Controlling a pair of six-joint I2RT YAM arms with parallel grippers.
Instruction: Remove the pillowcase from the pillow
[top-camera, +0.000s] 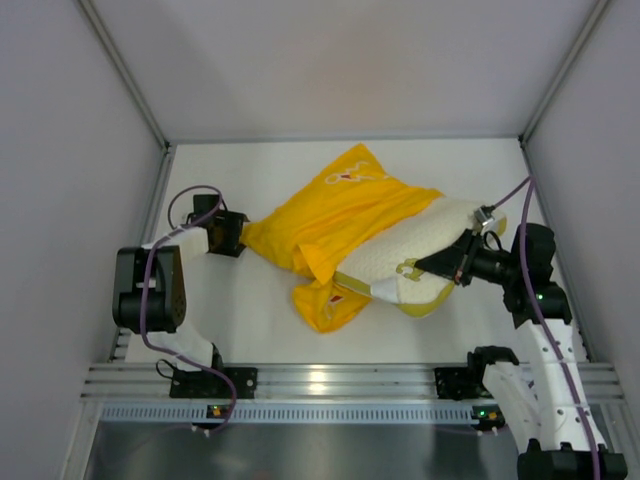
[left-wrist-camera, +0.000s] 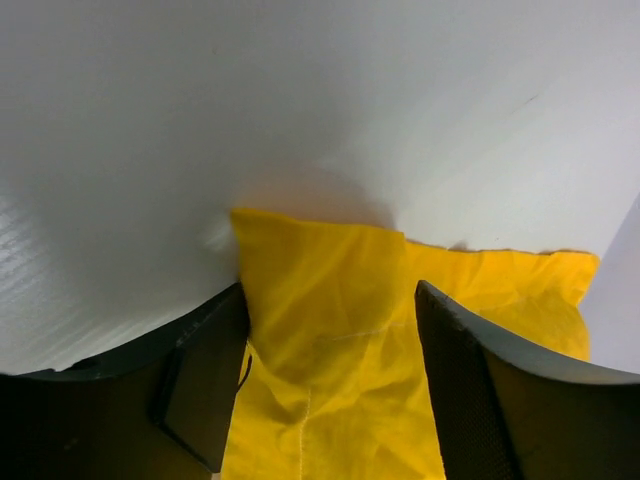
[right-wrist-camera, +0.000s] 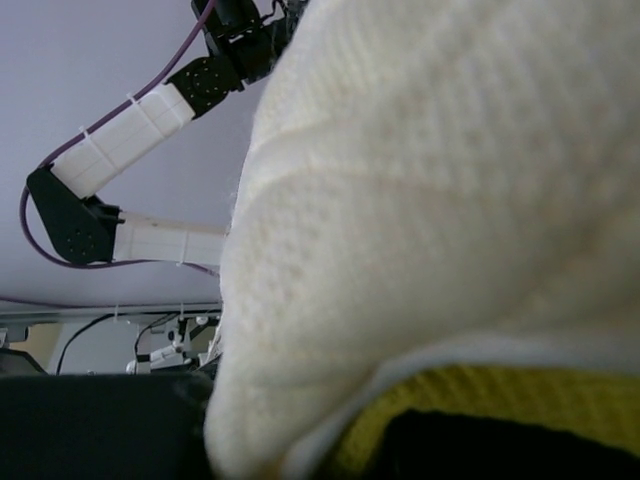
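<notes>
- The pillowcase (top-camera: 335, 215) is partly off. It lies crumpled across the middle of the table (top-camera: 250, 170), bunched toward 10 o'clock, with a loose fold spilling toward 6 o'clock.
- The pillow (top-camera: 425, 245) shows bare at the 3 o'clock side, roughly half of it out. Its 9 o'clock end is covered by yellow cloth, and how deep it sits inside cannot be seen.
- The left gripper (top-camera: 238, 235) is at the 9 o'clock corner of the pillowcase. In the wrist view the cloth (left-wrist-camera: 330, 370) fills the gap from finger to finger, but the left gripper (left-wrist-camera: 330, 300) is still closing on it.
- The right gripper (top-camera: 440, 265) lies at the pillow's 4 o'clock edge. Its wrist view is filled by the quilted pillow (right-wrist-camera: 430, 200) and the jaws are hidden, but it grips the pillow.
- What is left, in my judgement, is to draw the two apart until the covered end slips free.
- The table is white, smooth and matte. Plain grey walls (top-camera: 60, 100) close it in at 9, 12 and 3 o'clock, and a metal rail (top-camera: 330, 380) runs along 6 o'clock by the arm bases.
</notes>
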